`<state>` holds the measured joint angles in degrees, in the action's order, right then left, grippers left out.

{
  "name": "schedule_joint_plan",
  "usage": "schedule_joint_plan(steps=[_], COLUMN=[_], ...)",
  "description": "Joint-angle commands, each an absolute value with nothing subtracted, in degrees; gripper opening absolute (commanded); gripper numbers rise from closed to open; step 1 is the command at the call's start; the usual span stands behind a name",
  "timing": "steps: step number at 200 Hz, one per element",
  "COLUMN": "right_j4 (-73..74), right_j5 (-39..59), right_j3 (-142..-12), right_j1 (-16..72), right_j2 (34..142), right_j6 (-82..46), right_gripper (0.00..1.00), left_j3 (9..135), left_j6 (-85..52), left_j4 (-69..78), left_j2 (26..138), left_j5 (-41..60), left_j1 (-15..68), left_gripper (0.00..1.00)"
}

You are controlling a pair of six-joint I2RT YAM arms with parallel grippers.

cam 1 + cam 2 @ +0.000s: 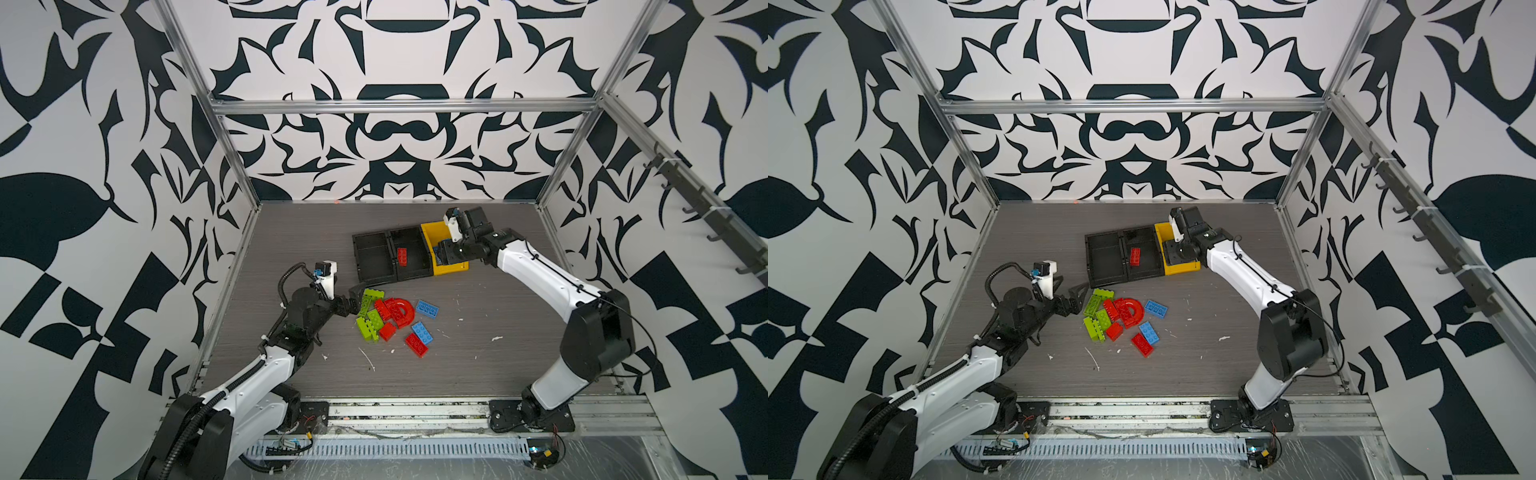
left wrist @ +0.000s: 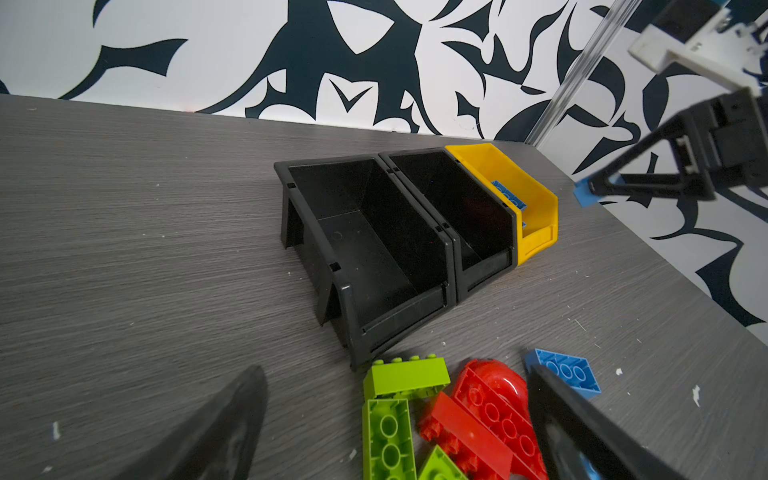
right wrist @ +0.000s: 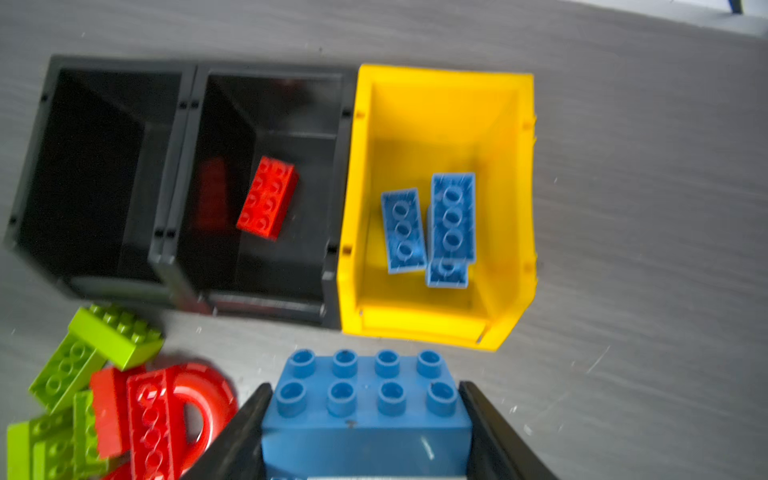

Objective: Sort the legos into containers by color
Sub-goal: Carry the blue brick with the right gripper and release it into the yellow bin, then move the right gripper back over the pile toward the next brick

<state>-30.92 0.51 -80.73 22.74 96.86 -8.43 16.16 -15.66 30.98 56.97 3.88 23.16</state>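
A light blue brick (image 3: 365, 440) is clamped between the black fingers of the right gripper (image 3: 365, 385), held in the air at the yellow bin (image 3: 513, 187). The right wrist view shows most clearly this grip and the blue bricks (image 3: 453, 216) lying in that bin. In both top views the right arm (image 1: 536, 266) covers much of it.

The middle black bin (image 3: 266, 70) holds one red brick (image 3: 268, 197), and the outer black bin (image 3: 116, 66) stands against it. The three bins form a row nearer the back edge of the desk (image 1: 498, 365).

The pile (image 1: 390, 320) of green, red and blue bricks, with the red arch (image 1: 405, 313), lies at the desk's middle. The left gripper (image 1: 358, 300) is spread wide at the pile's left side, beside a lime green brick (image 1: 370, 300).

White scraps (image 1: 496, 338) dot the bare desk toward the front and right edges.
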Motion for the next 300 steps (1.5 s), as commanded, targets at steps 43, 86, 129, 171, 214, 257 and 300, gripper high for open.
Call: schedule_joint_plan(steps=[43,86,129,171,214,257,300], right_j4=[-29.4,-29.5,-30.8,-30.1,-31.5,-32.2,-23.9], right_j5=[1.5,0.0,-0.9,-0.7,-0.1,1.9,12.2], right_j3=[-100.1,-108.4,-111.6,-110.9,-111.9,-107.6,-87.5], right_j1=[19.1,18.5,17.7,17.2,17.2,17.3,19.7], right_j2=[115.0,122.5,126.9,127.0,125.5,118.7,100.9], right_j6=[-4.2,-3.6,-2.8,-2.8,-2.8,-2.8,-3.4], right_gripper=[0.64,0.64,0.66,0.68,0.75,0.78,0.69], left_j3=[17.1,16.7,16.9,17.0,17.1,17.1,17.0], left_j6=[-16.3,-16.2,-16.2,-16.2,-16.1,-16.1,-16.0], left_j4=[31.5,31.5,31.7,32.0,32.0,31.9,31.7], left_j2=[56.3,55.8,56.9,57.3,57.5,57.1,56.5], left_j5=[4.4,3.6,3.9,4.1,4.2,4.2,4.0], left_j1=[23.3,23.3,23.3,23.2,23.2,23.3,23.2], left_gripper=[1.0,1.0,1.0,1.0,1.0,1.0,1.0])
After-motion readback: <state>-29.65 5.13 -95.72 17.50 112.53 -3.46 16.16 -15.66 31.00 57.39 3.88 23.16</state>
